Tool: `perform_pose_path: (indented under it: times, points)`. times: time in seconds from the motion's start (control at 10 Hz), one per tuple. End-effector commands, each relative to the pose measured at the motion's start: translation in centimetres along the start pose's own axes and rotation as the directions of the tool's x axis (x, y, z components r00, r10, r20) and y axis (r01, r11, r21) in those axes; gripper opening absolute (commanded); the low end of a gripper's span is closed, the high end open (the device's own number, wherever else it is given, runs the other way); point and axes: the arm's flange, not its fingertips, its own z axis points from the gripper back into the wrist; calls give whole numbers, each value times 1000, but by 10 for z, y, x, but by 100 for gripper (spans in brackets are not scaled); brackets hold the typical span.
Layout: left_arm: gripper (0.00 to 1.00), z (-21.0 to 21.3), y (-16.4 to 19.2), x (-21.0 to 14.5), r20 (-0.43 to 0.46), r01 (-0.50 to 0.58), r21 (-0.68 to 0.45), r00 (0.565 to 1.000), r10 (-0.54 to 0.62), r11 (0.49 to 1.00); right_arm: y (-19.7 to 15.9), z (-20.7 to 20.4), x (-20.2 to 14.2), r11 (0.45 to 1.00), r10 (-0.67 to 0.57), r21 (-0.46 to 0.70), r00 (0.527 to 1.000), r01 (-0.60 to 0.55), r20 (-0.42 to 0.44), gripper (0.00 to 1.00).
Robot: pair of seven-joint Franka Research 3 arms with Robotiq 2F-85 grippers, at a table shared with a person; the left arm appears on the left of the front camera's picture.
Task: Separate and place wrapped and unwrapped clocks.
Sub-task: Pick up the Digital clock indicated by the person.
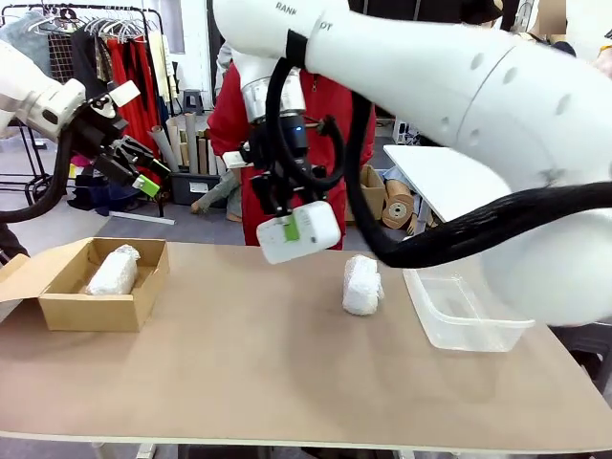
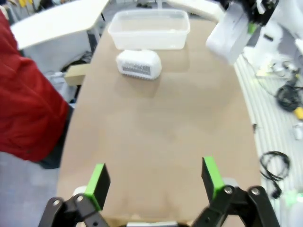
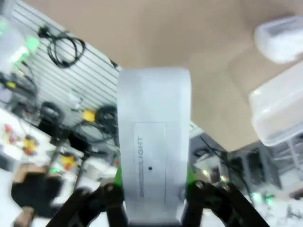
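1. Right gripper (image 1: 290, 226): I read it as clenched on the unwrapped clock (image 1: 316, 232), with the green pads on two opposite sides. The clock hangs tilted in the air above the middle of the table (image 1: 239, 382) and touches nothing else.
2. Left gripper (image 1: 143, 179): released and empty, raised at the cardboard box (image 1: 96, 311) end of the table.
3. Step in hand, as I judge it: carrying the unwrapped clock to its place. One wrapped bundle (image 1: 113, 271) lies inside the cardboard box, so the clear plastic tub (image 1: 469, 330) is the likely target.
4. Next move: travel toward the tub, clearing the second wrapped bundle (image 1: 362, 284), which lies on the table near it. Descend into the tub before opening.
5. View differences: the right wrist view gives the pad contact and a printed panel on the clock, blurred but partly legible. The left wrist view shows that bundle close before the tub's wall; I cannot tell whether they touch. The front view gives the box contents.
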Motion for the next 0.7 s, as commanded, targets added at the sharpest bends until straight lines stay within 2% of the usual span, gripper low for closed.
perform_pose_path:
  times: [0.0,0.1,0.4,0.6]
  points:
    - [100,1,-1,1,3,-2,-5,1000,2,1000,-5,-44,-66,995,53,-85,999,-53,-9,0]
    - [100,1,-1,1,3,-2,-5,1000,2,1000,-5,-47,-79,993,68,-95,998,-68,-11,0]
    - [100,1,-1,1,3,-2,-5,1000,2,1000,-22,-53,-105,984,40,-179,978,-2,206,0]
    - [100,1,-1,1,3,-2,-5,1000,2,1000,-36,-60,-116,984,12,-174,958,40,287,0]
